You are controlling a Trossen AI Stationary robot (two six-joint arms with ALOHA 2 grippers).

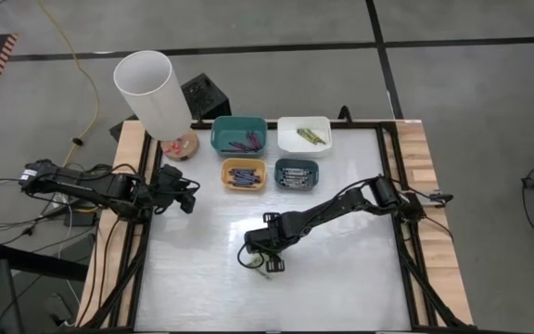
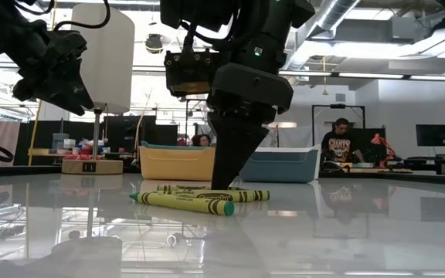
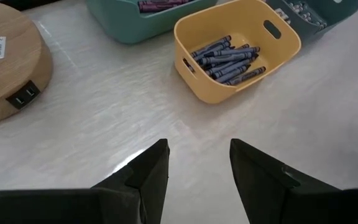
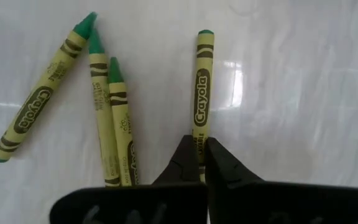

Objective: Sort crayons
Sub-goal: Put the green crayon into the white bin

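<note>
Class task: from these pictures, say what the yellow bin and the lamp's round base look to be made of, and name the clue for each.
Yellow bin: probably moulded plastic, smooth and matte, with rounded edges and a cut-out handle slot. Lamp base: looks like light wood or a wood veneer, judging by the fine grain lines.

By your right gripper (image 4: 202,155), four yellow-green crayons (image 4: 201,93) carry black lettering and green tips. Ahead of your left gripper (image 3: 197,163), a yellow bin (image 3: 238,53) holds blue crayons (image 3: 229,57).

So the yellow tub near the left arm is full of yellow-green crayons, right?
Not quite: the yellow plastic tub holds blue crayons, as the left wrist view shows. The yellow-green crayons lie loose on the table by the right end effector.
</note>
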